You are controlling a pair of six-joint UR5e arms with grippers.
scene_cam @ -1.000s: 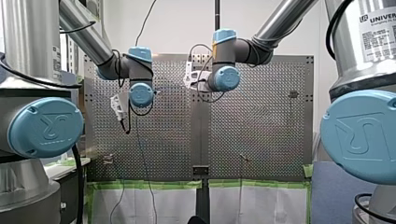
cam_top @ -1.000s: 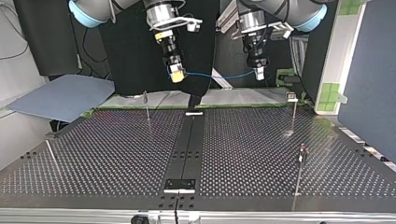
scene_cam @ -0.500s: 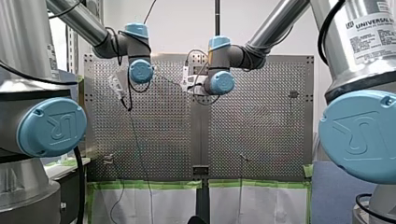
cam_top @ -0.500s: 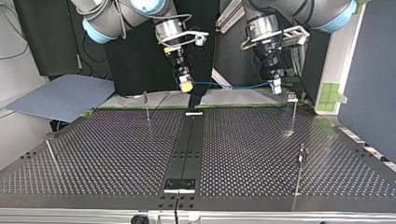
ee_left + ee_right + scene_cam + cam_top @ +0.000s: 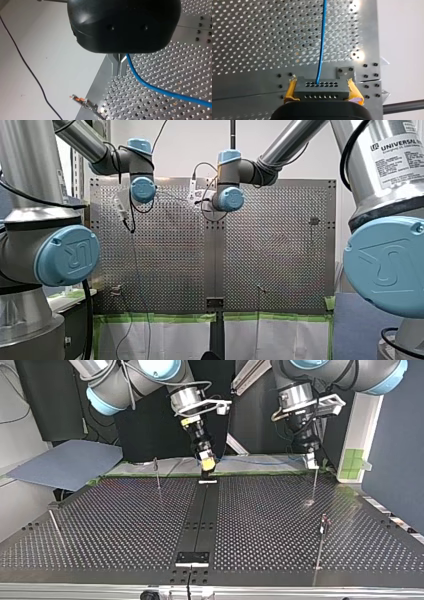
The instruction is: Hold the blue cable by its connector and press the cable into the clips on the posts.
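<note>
The blue cable [image 5: 260, 461] runs taut between my two grippers over the table's far edge. My right gripper [image 5: 207, 461], with yellow pads [image 5: 290, 90], is shut on the grey connector [image 5: 321, 88], and the cable [image 5: 321, 45] leaves the connector straight ahead. My left gripper [image 5: 311, 460] has its metal fingers [image 5: 117, 65] shut on the cable [image 5: 150, 86], right at the top of the far post [image 5: 314, 480] at the top view's right. A clip post [image 5: 86, 104] shows below and beside the left fingers.
More thin posts stand on the perforated table [image 5: 125, 525]: one at the far left [image 5: 157, 474], one at the near right [image 5: 322, 540], one at the near left [image 5: 55, 527]. A grey-blue sheet [image 5: 65, 462] lies beyond the left corner.
Both grippers moved down and toward the top view's right with the cable stretched between them. My left gripper has come to the top of the far right post.
</note>
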